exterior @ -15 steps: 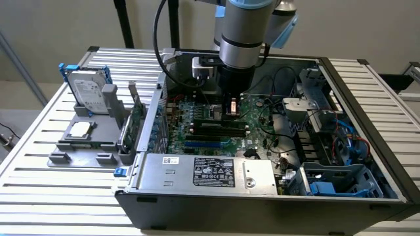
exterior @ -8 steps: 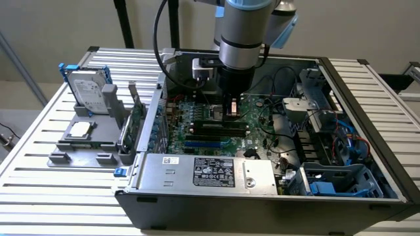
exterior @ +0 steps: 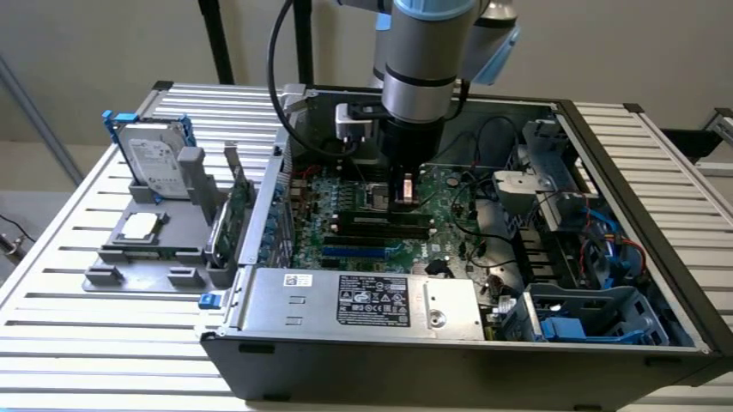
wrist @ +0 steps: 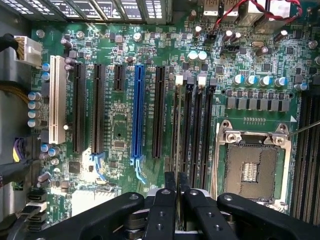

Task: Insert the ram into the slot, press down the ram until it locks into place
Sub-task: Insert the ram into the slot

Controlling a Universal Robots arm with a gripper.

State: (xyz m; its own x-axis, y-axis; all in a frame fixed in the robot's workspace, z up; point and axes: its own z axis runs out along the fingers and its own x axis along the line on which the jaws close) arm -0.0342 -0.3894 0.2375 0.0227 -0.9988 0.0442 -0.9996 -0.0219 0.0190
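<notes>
1. The gripper (wrist: pixel 177 175) hangs low inside the open computer case (exterior: pixel 458 369). Its fingers (wrist: pixel 170 187) are drawn together with only a thin dark sliver between them. Whether the ram's edge sits in that sliver I cannot tell.
2. Right under the fingertips runs the slot (wrist: pixel 178 125), one of four parallel black sockets. Their near ends are hidden beneath the gripper's black body.
3. A blue slot (wrist: pixel 138 110) lies beside them, and the CPU socket (wrist: pixel 252 170) lies on the other side.
4. In the exterior view, the arm (exterior: pixel 424 60) blocks the board behind it.
</notes>
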